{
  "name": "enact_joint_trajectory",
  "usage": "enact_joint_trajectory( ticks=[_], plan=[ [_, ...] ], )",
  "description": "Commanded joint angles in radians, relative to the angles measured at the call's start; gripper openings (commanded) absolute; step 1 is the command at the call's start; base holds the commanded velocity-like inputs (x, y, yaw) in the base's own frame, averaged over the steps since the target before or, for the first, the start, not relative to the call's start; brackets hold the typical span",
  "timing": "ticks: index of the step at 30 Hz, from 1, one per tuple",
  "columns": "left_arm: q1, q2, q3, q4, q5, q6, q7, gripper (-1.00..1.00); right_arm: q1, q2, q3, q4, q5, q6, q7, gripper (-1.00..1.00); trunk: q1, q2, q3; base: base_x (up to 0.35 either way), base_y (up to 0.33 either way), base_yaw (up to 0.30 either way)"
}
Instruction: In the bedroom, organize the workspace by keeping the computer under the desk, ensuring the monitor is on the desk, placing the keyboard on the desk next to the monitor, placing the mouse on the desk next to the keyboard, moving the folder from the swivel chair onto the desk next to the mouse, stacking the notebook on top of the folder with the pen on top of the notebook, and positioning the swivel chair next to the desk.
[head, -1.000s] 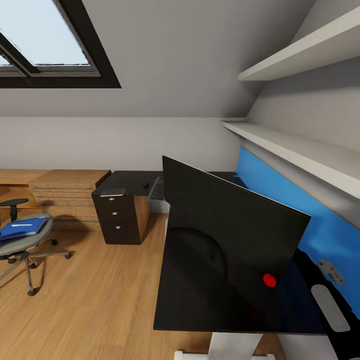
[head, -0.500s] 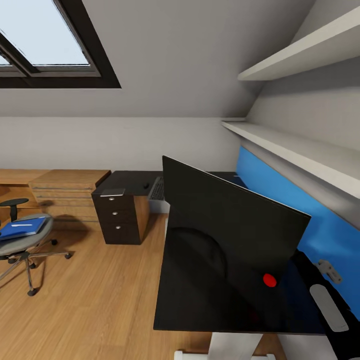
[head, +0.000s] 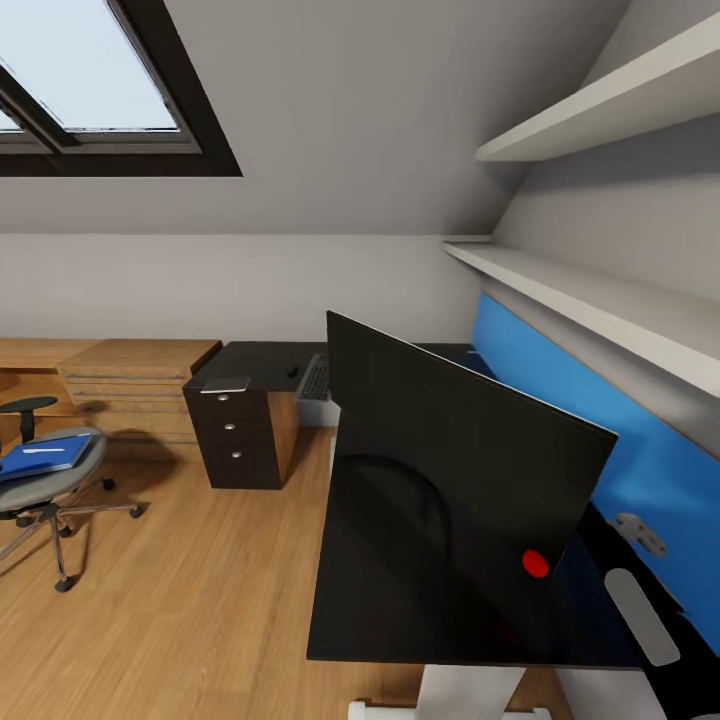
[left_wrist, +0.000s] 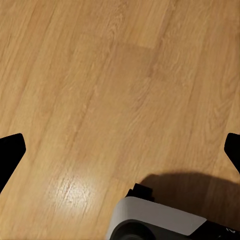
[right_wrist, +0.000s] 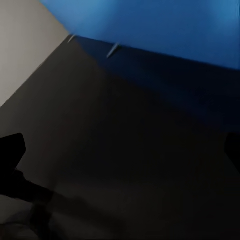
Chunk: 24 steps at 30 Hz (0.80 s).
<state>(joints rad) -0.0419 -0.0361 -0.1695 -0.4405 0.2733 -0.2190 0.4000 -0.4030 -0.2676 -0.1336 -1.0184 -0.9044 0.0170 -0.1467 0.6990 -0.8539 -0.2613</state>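
**Monitor on the table, everything else lies off to the robot's left**

The glossy black table (head: 400, 620) with its blue back panel (head: 560, 400) runs away from the robot along the right-hand wall, and the monitor (head: 450, 470) stands on it, turned at an angle, its red dot at the lower near corner. The monitor's long axis runs diagonally from the far left towards the near right.

The right arm's pale link (head: 640, 615) lies over the table just behind the monitor's near right end, close to the blue panel. In the right wrist view the right end effector (right_wrist: 120, 160) looks down on the dark tabletop with its dark fingertips far apart at the frame edges, wide open and empty. The left end effector (left_wrist: 120, 150) hangs over the wood floor (head: 180, 600), equally wide open and holding nothing.

Beyond the monitor, the keyboard (head: 316, 378) lies on the black cabinet desk (head: 245, 400), with what is likely the mouse (head: 292, 371) just beside it and a small flat grey object, possibly the notebook (head: 227, 384), near the front edge. All sit ahead and to the left, well apart from both end effectors.

The swivel chair (head: 45, 480) stands far to the left on the floor, the blue folder (head: 45, 455) flat on its seat. The left arm is, I judge, the nearer one for it, though the base must travel first.
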Motion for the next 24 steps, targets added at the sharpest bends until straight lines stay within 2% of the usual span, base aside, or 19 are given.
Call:
enact_joint_trajectory(
  ticks=[1, 6, 11, 14, 15, 16, 21, 22, 24],
  plan=[
    [-0.001, 0.001, -0.008, 0.0, 0.01, -0.005, 0.007, 1.0, 0.0, 0.001, 0.003, -0.002, 0.006, 0.002, -0.004, 1.0, 0.0, -0.001, -0.001, 0.0, 0.0, 0.0],
    [-0.001, 0.001, -0.008, 0.0, 0.01, -0.005, 0.007, 1.0, 0.0, 0.002, 0.007, -0.002, 0.025, 0.001, -0.004, 1.0, 0.0, -0.001, -0.001, -0.001, 0.0, 0.0],
    [-0.001, 0.001, -0.008, 0.0, 0.01, -0.005, 0.007, 1.0, 0.0, 0.003, 0.014, -0.002, 0.03, 0.0, -0.003, 1.0, 0.0, -0.001, -0.001, -0.277, 0.07, 0.0],
    [-0.001, 0.001, -0.008, 0.0, 0.01, -0.005, 0.007, 1.0, 0.0, 0.004, 0.039, -0.002, 0.031, -0.002, -0.008, 1.0, 0.0, -0.001, -0.001, -0.213, 0.102, 0.0],
    [0.0, 0.001, -0.008, 0.0, 0.01, -0.005, 0.007, 1.0, 0.0, 0.003, 0.069, -0.002, 0.032, -0.003, -0.01, 1.0, 0.0, -0.001, -0.001, -0.047, 0.023, 0.0],
    [-0.001, 0.001, -0.008, 0.0, 0.01, -0.005, 0.007, 1.0, 0.0, 0.004, 0.08, -0.002, 0.033, -0.004, -0.011, 1.0, 0.0, -0.001, -0.001, -0.03, 0.015, 0.0],
    [0.0, 0.002, -0.008, 0.0, 0.01, -0.005, 0.007, 1.0, 0.0, 0.005, 0.108, -0.002, 0.038, -0.005, -0.011, 1.0, 0.0, -0.001, -0.001, -0.013, 0.006, 0.0],
    [-0.001, 0.002, -0.008, 0.0, 0.01, -0.005, 0.007, 1.0, 0.0, 0.009, 0.156, -0.003, 0.082, -0.007, -0.012, 1.0, 0.0, -0.001, -0.001, -0.189, 0.186, 0.0],
    [-0.001, 0.002, -0.008, 0.0, 0.01, -0.005, 0.007, 1.0, 0.0, 0.019, 0.166, -0.003, 0.092, -0.007, -0.013, 1.0, 0.0, -0.001, -0.001, -0.211, 0.209, 0.0]
  ],
)
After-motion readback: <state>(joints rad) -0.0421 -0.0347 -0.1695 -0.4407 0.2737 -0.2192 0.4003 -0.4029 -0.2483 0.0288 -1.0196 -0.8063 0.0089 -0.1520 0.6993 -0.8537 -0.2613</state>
